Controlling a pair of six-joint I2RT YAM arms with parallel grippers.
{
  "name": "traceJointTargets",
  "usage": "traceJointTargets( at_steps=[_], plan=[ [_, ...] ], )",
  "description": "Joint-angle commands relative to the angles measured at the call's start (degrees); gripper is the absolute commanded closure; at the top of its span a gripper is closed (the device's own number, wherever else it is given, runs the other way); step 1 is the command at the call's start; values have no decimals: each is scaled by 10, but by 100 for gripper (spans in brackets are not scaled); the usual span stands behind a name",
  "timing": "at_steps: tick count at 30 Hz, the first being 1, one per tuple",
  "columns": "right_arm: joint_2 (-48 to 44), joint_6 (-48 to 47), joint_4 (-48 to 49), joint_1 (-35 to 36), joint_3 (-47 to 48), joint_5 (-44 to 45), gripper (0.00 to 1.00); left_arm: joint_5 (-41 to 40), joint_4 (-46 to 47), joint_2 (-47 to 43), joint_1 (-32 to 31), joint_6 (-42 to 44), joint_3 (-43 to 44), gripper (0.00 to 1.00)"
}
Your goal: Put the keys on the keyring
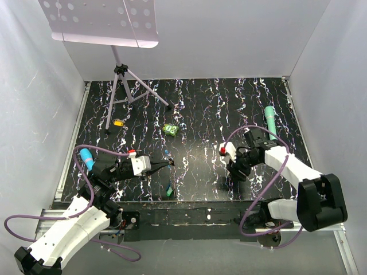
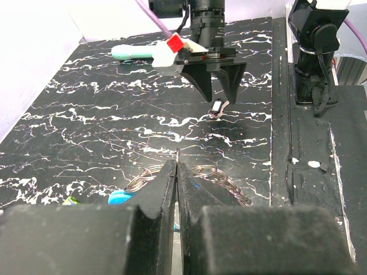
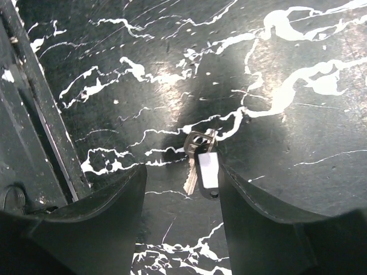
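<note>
A key lies flat on the table, squarely between the fingers of the right gripper, and they're spread wide, touching nothing. Over at the left gripper, the keyring loops sit right under the tips, its blue clip off to the left. Tips clenched tight; whether they pinch the ring, can't tell. A teal tube-like thing lies nearby.

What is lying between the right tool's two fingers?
Small keys lie on the black table, between the fingers of the open right tool. The right wrist view shows it.
</note>
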Motion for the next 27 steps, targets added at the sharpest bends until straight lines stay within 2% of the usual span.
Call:
traceJointTargets(
  at_steps=[1, 13, 27],
  plan=[
    [-44, -65, 42, -8, -19, -25, 39, 3, 11, -7, 3, 7, 18, 100],
    [-48, -142, 51, -21, -33, -33, 48, 4, 9, -7, 3, 8, 18, 100],
    [-52, -137, 25, -22, -21, -43, 47, 5, 7, -5, 4, 10, 19, 100]
  ],
)
